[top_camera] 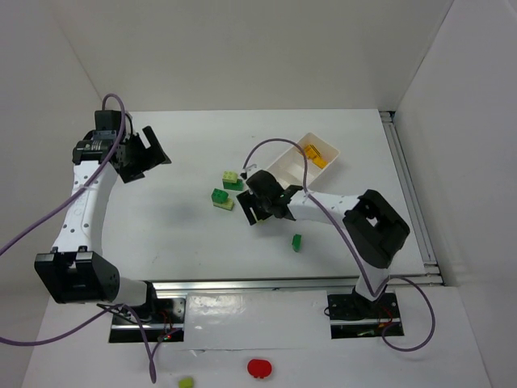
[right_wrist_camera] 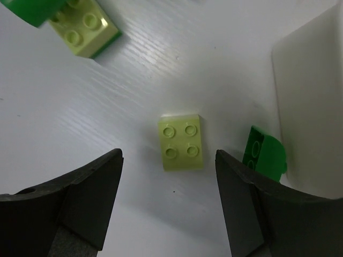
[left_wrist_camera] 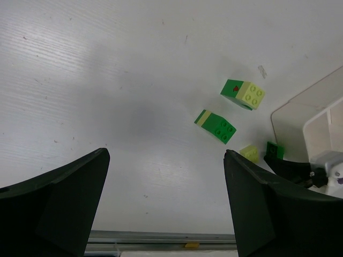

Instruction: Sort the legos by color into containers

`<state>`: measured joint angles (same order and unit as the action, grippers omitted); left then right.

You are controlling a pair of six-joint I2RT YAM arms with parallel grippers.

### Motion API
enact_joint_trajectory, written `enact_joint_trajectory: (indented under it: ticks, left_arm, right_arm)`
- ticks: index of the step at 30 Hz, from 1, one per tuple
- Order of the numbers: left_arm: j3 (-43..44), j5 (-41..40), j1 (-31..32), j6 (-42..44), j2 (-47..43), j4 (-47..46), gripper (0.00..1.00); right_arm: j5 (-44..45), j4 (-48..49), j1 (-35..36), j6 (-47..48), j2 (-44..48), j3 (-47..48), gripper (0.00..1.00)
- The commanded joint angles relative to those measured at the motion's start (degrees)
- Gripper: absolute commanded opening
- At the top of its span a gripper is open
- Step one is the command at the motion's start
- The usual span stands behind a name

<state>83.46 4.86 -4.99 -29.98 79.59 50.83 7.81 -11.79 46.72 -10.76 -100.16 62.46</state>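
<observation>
Right pincer hovers, jaws apart, over a pale lime brick.

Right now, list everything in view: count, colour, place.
tray: one, white, right of centre.
orange-yellow bricks: count unclear, in the tray's far end.
two-tone stacks: two, dark green with lime, left of tray.
pale lime brick: one, flat between the right jaws.
tray-side brick: one, dark green, beside the tray.
near-edge brick: one, dark green, nearer the arms.
stray brick: one, lime, behind the arm bases.
round thing: one, red, beside it.
left arm: white, far left, jaws open.
right arm: white, jaws open astride the pale lime brick.
</observation>
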Motion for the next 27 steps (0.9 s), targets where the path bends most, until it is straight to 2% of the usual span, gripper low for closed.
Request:
enact_joint_trajectory:
  ticks: [1,7,11,12,14,18,20,24,27]
  left_arm:
    - [-0.32,-0.2,0.16,1.06,-1.72,-0.99,0.97]
    - [-0.32,-0.73,0.16,1.06,-1.72,-0.99,0.97]
    - [-0.32,-1.25,0.16,1.06,-1.72,-0.99,0.97]
    - [-0.32,-1.26,0.16,1.06,-1.72,-0.99,0.97]
    - [-0.32,-1.26,0.16,1.06,-1.72,-0.99,0.97]
    - [-0.84,-0.65,0.16,1.06,-1.2,-0.99,0.97]
    - [-0.84,-0.64,0.16,0.53,-1.19,-1.61,0.97]
    - [-1.37,-0.03,0.16,0.53,-0.67,-1.61,0.97]
    - [-0.84,0.5,0.16,0.53,-0.67,-2.14,0.97]
  right_arm:
    - [-0.17,0.18,-0.05,1.71,-2.92,1.62,0.77]
    - [0.45,1.33,-0.05,1.71,-5.57,1.62,0.68]
    - [2.55,1.33,-0.05,1.1,-6.1,1.62,0.47]
    - [2.56,0.46,-0.05,0.57,-5.23,2.14,0.37]
    - [3.78,-0.07,-0.05,0.57,-2.17,3.72,0.31]
    - [4.32,0.54,-2.24,0.05,6.35,5.04,0.31]
    - [6.24,0.63,-5.91,-1.44,8.22,6.79,0.31]
    - [9.58,-3.33,-13.13,-7.23,6.65,11.54,0.31]
    - [8.63,-3.94,-18.67,-10.23,5.33,12.08,0.33]
